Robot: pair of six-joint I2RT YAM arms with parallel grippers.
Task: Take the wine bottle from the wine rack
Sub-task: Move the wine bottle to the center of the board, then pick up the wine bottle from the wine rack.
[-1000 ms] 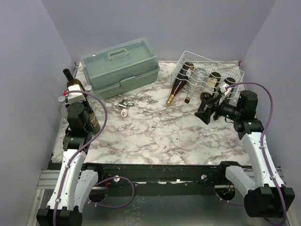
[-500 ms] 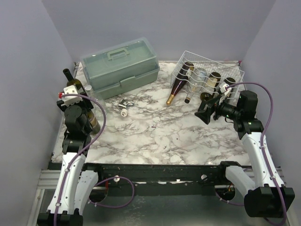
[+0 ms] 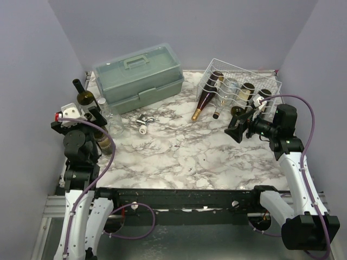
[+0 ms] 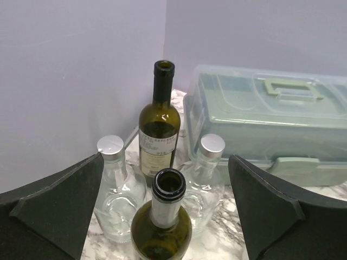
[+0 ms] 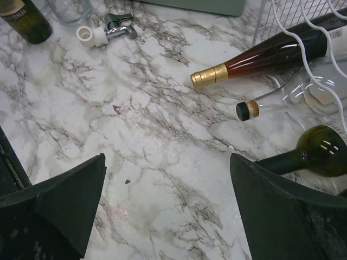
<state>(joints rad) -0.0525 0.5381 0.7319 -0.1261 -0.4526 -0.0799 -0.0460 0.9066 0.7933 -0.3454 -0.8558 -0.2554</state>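
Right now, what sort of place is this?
Probably a robot test cell, not a home: a marble-patterned tabletop boxed in by plain purple walls, with staged props, a wire wine rack and a plastic toolbox.

The left arm (image 3: 75, 208) stands nearly upright from its base at the near left, its wrist high over the left edge. The left gripper (image 3: 80, 120) faces the far side with its jaws spread wide, and its dark fingers (image 4: 54, 208) sit out at the edges of the wrist view. The right arm (image 3: 300, 176) rises from the near right, elbow bent and forearm turned leftward. The right gripper (image 3: 237, 127) hangs above the surface, jaws just as wide apart.
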